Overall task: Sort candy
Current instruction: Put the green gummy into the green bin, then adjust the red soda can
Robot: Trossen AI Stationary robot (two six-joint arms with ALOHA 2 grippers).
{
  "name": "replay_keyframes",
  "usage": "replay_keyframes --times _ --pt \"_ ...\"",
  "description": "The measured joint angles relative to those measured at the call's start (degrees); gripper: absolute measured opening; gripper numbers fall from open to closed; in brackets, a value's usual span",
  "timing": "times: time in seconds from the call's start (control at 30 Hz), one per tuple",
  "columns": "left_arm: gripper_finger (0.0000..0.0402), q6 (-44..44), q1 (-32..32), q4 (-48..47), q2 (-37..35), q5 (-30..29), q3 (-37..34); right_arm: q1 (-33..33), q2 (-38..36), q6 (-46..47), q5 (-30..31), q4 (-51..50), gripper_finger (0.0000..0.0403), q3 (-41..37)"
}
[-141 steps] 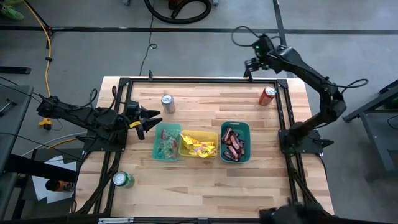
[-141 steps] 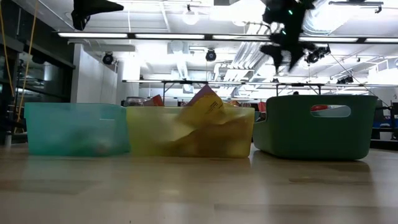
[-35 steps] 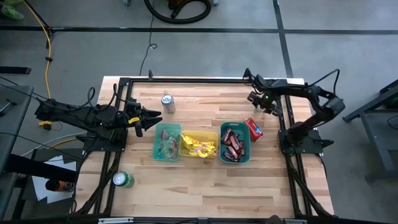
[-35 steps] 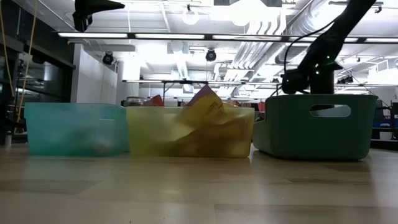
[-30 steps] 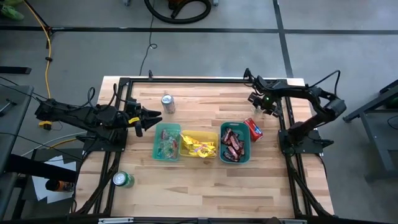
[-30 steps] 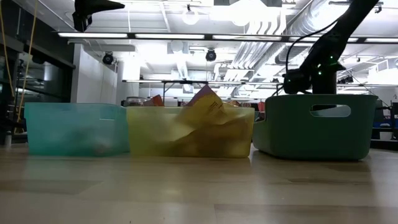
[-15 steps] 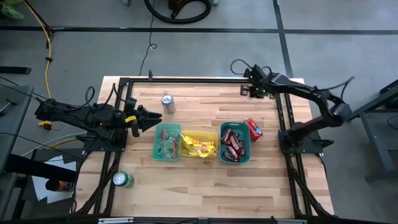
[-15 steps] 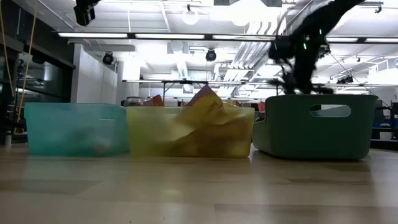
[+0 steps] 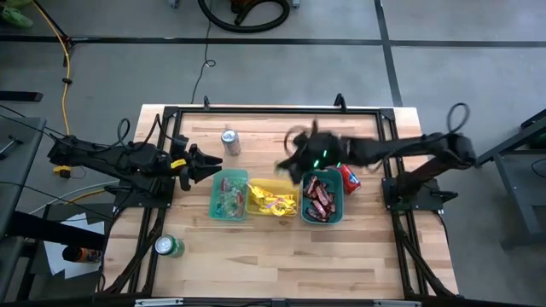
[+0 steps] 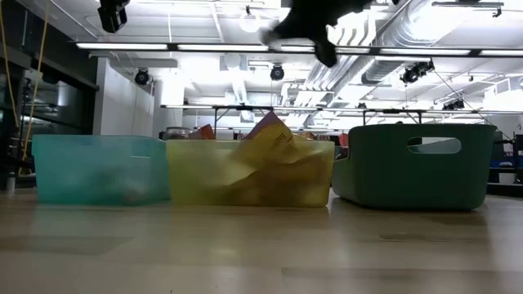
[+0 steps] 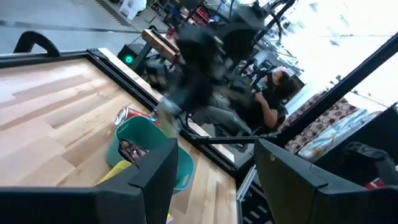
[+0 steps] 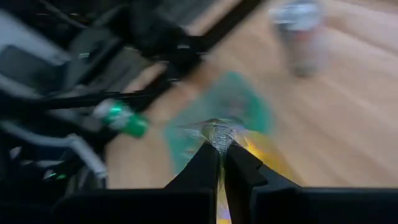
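Wooden table point(image 9: 281, 247) | three bins point(image 9: 275, 196) | grey floor point(image 9: 273, 68) | ceiling lights point(image 10: 204, 46)

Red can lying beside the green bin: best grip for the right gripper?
Grip the red can across its round body, from above. It lies on its side against the green bin, so place the fingers along its free sides, clear of the wall.
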Motion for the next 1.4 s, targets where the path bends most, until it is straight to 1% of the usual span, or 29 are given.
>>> replay_keyframes --times 0.07,0.17,0.23,0.37,0.5,0.57,0.67,0.73,0.83,0.9,1.03,1.1,1.17,1.23,1.27,1.33,1.4 --pt "0.0200 0.98 -0.01 -0.17 0.00 0.00 0.00 4.54 3.27 -0.15 2.47 7.68 0.0004 0.00" --pt "0.0200 1.66 0.00 -0.14 0.00 0.00 0.00 9.16 9.44 -0.05 4.01 18.24 0.0004 0.43" --pt "0.0200 1.61 -0.01 -0.01 0.00 0.00 0.00 10.61 14.25 -0.18 4.09 21.40 0.0005 2.71" --pt "0.0200 0.38 0.00 0.09 0.00 0.00 0.00 10.98 24.03 -0.58 4.16 22.02 0.0005 12.08" --pt "0.0200 -0.86 0.00 0.09 0.02 -0.16 0.00 10.67 33.74 -6.01 3.71 18.94 0.0010 23.68" --pt "0.0200 -0.92 0.01 0.10 0.02 -0.20 0.00 10.17 37.69 -7.28 2.51 13.84 0.0023 29.78" --pt "0.0200 -1.24 -0.01 0.12 0.02 -0.22 0.00 9.04 42.21 -9.12 -1.08 3.91 0.0057 38.18" --pt "0.0200 -1.43 -0.01 0.11 0.02 -0.24 0.00 8.59 44.07 -11.52 -0.84 -2.79 0.0086 42.90" --pt "0.0200 -1.43 -0.01 0.09 0.02 -0.30 0.00 8.13 45.29 -17.29 0.59 -11.07 0.0133 48.43" --pt "0.0200 -1.40 0.00 0.09 0.02 -0.38 0.00 7.87 45.29 -20.62 0.95 -14.13 0.0161 50.40" --pt "0.0200 -1.38 -0.01 0.07 0.02 -2.45 0.00 7.13 45.29 -24.24 0.08 -19.47 0.0198 53.24" --pt "0.0200 -1.36 0.01 0.07 0.02 -3.54 0.00 6.72 45.13 -26.02 -1.21 -23.22 0.0206 54.44" --pt "0.0200 -1.33 0.01 0.05 0.02 -3.82 0.00 6.23 44.29 -28.66 -2.05 -30.86 0.0208 54.74" --pt "0.0200 -1.32 0.01 0.02 0.02 -3.82 0.00 5.85 43.01 -31.13 -1.59 -38.63 0.0207 54.25" --pt "0.0200 -1.31 0.01 -0.04 0.04 -3.82 0.00 5.84 41.85 -32.03 -0.35 -41.94 0.0206 53.51" --pt "0.0200 -1.28 0.01 -0.04 0.07 -3.82 0.00 5.91 38.21 -33.80 2.05 -47.19 0.0200 50.20" --pt "0.0200 -1.28 0.01 -0.08 0.10 -3.90 0.00 6.10 32.99 -33.11 3.44 -47.43 0.0192 43.93"
